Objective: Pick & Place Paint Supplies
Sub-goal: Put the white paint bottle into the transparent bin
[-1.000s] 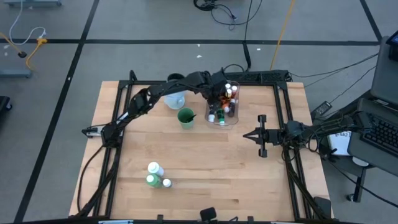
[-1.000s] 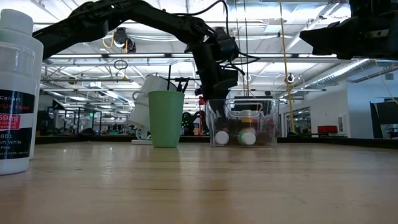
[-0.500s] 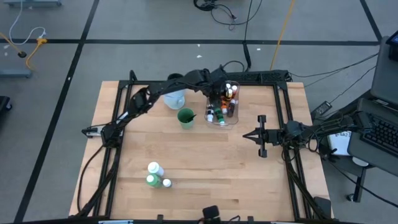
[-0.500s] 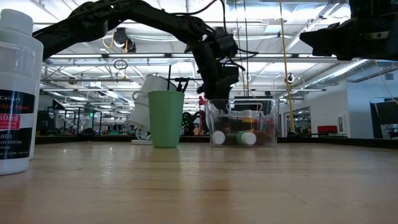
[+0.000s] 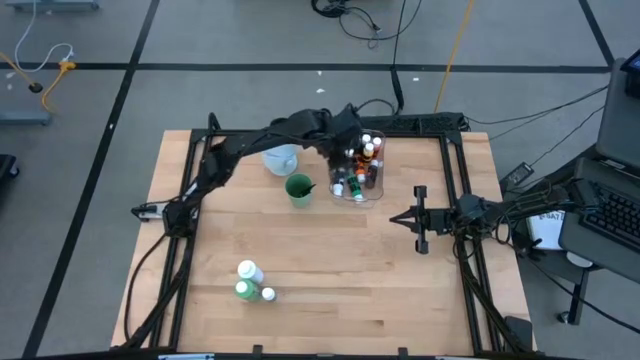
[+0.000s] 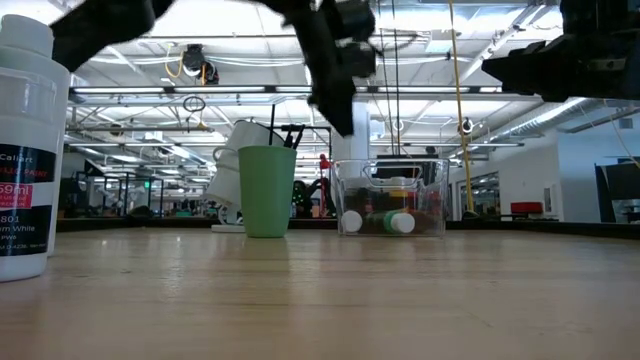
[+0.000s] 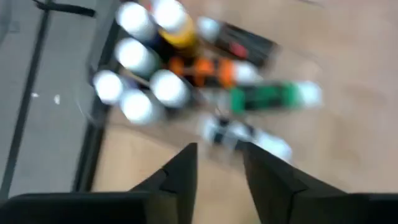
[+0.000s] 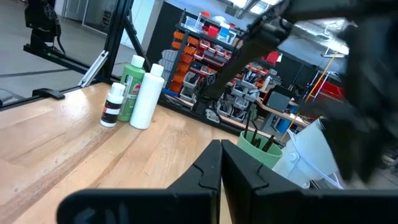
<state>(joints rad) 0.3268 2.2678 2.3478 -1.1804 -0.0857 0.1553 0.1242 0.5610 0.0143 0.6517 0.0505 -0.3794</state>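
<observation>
Several tiny paint bottles (image 7: 152, 87) lie and stand in the clear tub (image 5: 372, 190), among them a green one (image 7: 267, 98) and an orange one (image 7: 205, 71). My left gripper (image 5: 345, 135) hangs open above the tub and holds nothing; its fingers (image 7: 180, 174) frame the tub's bottles from above. A larger white bottle (image 5: 248, 271), a green bottle (image 5: 242, 290) and one tiny bottle (image 5: 268, 294) stand on the table near its near-left corner. Thin dark brushes stand in a green cup (image 5: 298, 188). My right gripper (image 5: 395, 217) waits shut at the table's right side.
A pale-blue jug (image 5: 281, 158) stands behind the green cup (image 6: 267, 190), left of the tub (image 6: 392, 198). The big white bottle (image 6: 25, 150) looms close in the low view. Bare wood (image 5: 350, 260) lies between the tub and the standing bottles (image 8: 140, 90).
My left gripper first dipped to the tub's rim, then rose well clear above it, drifting slightly to the left. The right arm kept still.
</observation>
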